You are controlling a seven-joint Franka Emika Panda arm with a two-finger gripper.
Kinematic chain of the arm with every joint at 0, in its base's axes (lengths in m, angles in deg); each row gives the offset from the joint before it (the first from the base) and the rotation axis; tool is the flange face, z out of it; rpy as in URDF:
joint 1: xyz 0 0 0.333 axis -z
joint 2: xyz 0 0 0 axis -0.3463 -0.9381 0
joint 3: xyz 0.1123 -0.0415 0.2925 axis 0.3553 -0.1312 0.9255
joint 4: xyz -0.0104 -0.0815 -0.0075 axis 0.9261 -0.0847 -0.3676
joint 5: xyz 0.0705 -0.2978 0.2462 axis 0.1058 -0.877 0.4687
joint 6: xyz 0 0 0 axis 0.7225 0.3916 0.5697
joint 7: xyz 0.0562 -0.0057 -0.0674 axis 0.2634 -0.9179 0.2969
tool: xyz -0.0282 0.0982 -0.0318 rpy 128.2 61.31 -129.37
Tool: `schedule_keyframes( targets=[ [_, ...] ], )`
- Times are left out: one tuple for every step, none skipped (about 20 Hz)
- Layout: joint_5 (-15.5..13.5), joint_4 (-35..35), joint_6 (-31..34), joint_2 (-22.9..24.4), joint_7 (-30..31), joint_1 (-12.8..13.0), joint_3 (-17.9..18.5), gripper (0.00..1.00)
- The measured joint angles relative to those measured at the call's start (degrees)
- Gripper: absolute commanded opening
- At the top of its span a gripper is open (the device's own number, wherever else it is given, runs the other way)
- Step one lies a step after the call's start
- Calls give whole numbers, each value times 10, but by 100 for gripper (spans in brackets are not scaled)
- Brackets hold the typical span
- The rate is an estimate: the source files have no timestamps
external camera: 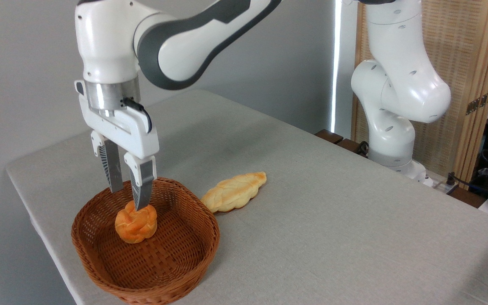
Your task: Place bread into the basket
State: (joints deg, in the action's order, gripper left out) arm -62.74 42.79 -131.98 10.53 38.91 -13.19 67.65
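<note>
The bread (136,226), a small round deep-orange bun with a knotted top, rests on the floor of the brown wicker basket (184,258) at the table's near left corner. My gripper (128,199) hangs straight down over the basket, just above the bun. Its fingers (142,190) stand apart with nothing between them, so it is open. The nearer fingertip overlaps the bun's top in this view; I cannot tell whether it touches.
A longer pale yellow braided loaf (234,192) lies on the grey table (333,220) just right of the basket. The arm's white base (396,106) stands at the table's far right edge, before a wooden screen. The table's left edge runs close to the basket.
</note>
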Motion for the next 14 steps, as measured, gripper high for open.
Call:
schedule_keyframes(
  targets=[
    [2,-9,18,5,2,-1,2,100],
    [4,-19,36,12,4,-2,7,100],
    [5,-27,51,21,4,-3,16,100],
    [5,-32,61,32,4,-4,27,100],
    [5,-35,68,45,3,-5,35,100],
    [5,-37,81,59,-2,-7,43,100],
    [5,-38,102,73,-15,-8,52,100],
    [5,-38,128,88,-38,-9,60,100],
    [5,-39,159,102,-63,-9,70,100],
    [5,-38,184,114,-83,-10,80,100],
    [5,-38,205,122,-97,-10,89,100],
    [5,-38,221,128,-106,-11,95,100],
    [5,-37,231,130,-109,-11,98,100],
    [5,-36,235,130,-109,-11,100,100]
  ],
)
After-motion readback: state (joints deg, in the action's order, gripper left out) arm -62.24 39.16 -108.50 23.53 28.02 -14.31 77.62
